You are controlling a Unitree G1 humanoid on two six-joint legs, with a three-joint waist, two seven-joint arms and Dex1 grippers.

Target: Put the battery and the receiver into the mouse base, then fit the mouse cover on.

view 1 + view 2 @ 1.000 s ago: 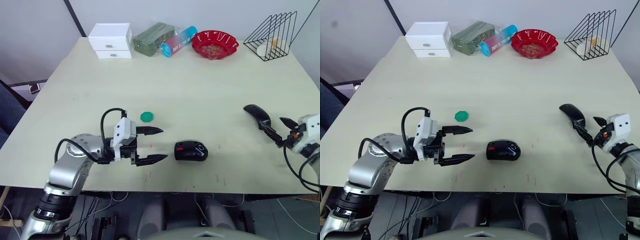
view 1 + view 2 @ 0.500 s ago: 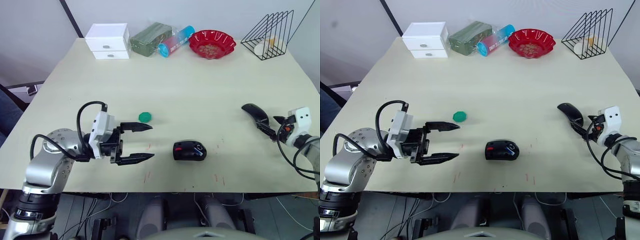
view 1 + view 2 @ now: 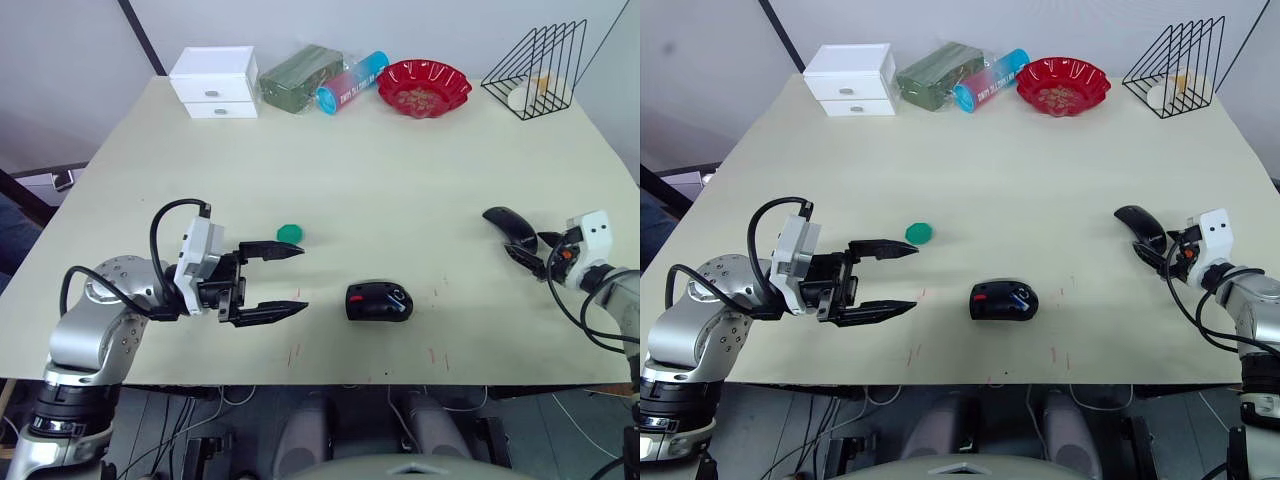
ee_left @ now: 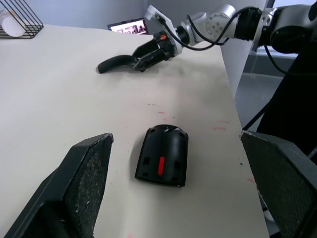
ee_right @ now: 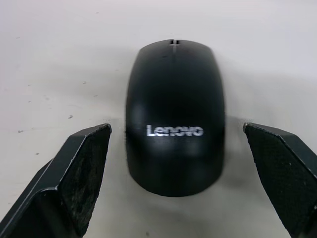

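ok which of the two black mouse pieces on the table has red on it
The black oval mouse base near the table's front edge, red at its wheel. The glossy black mouse cover beside the right gripper shows none.

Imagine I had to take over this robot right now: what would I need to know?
Left gripper: open, holding nothing, pointing at the mouse base.
Right gripper: open, fingers on either side of the mouse cover, not gripping it.
Mouse base lies near the table's front edge; the cover lies apart from it, towards the robot's right.
Battery and receiver: I cannot tell where they are.
Done: cannot tell whether they are in. Left: fitting the cover.
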